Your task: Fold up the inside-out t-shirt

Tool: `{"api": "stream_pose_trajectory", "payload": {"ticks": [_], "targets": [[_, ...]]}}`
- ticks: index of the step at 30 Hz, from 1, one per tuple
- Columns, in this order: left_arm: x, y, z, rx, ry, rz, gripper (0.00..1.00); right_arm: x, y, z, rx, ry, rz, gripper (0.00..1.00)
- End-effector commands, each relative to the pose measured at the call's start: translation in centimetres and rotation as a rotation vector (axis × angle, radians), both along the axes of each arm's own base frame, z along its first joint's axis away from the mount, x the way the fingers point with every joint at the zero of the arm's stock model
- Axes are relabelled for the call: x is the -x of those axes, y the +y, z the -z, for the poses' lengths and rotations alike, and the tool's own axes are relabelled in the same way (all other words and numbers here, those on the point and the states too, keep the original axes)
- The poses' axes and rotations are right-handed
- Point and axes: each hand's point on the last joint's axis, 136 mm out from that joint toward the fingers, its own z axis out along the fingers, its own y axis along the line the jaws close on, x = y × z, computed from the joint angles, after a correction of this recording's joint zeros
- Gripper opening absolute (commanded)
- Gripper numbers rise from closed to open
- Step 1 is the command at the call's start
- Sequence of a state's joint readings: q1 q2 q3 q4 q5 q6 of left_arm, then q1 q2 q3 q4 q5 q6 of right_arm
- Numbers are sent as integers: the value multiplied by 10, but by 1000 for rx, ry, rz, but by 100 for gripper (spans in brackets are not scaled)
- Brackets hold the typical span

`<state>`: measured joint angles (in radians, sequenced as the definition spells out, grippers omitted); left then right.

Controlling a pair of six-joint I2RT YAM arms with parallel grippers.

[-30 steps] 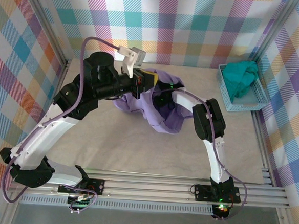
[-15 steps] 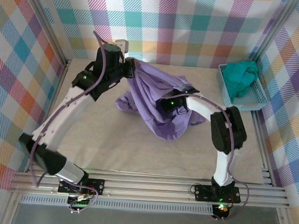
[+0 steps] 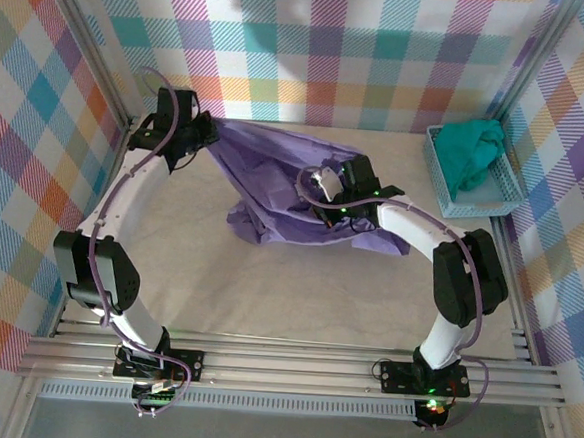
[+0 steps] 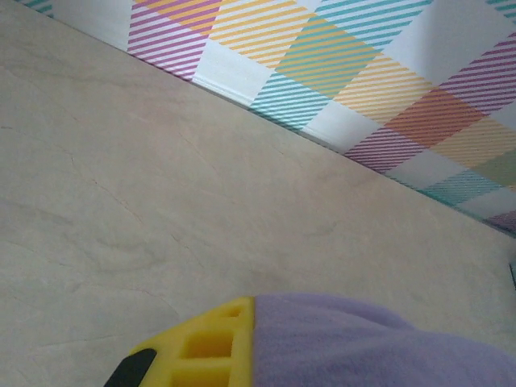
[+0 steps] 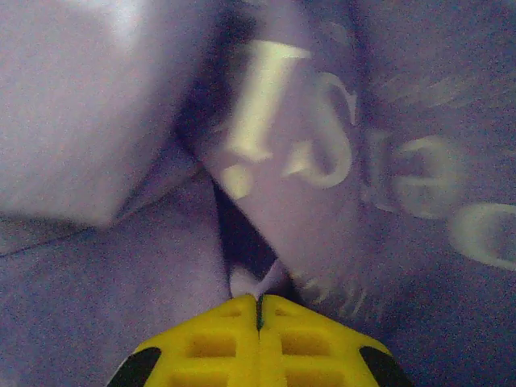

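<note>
Both claws clenched on the inside-out t-shirt [image 3: 266, 167]: left claw [image 3: 204, 131] holds an edge up at far left, right claw [image 5: 258, 310] pinches a fold mid-bench [image 3: 297, 290]. Shirt stretched between them, rest bunched. Likely best: spread evenly, keep tension, lay flat.

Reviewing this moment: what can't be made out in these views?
- Left wrist: the t-shirt covers one of the left gripper fingers.
- Right wrist: pale lettering on the cloth is blurred and cut off at the right edge, so it is unreadable.
- Top: bunched folds hide which part of the t-shirt the right gripper pinches.
</note>
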<state>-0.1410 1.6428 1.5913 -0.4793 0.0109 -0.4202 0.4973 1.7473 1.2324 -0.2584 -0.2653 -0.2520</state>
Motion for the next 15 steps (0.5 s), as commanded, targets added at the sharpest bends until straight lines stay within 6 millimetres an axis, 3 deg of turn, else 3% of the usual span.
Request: {"api": "stream_pose_trajectory", "payload": {"ticks": [1,5,7,10,15], "targets": [[-4,-21,1,86,-24,75,0,-6,28,-30,-96,-80,-86,0],[-10,-61,10,112,1,193,0,-3,62,-40,-130,-107,-168,0],[-13,-65,19,104,26,199,0,-9,63,-53,-141,-148,-148,0],[-15,-38,42,81,74,105,0,-15,55,-95,-165,-265,-116,0],[-8,19,90,106,148,-63,0,-13,26,-198,-361,-430,-72,0]]}}
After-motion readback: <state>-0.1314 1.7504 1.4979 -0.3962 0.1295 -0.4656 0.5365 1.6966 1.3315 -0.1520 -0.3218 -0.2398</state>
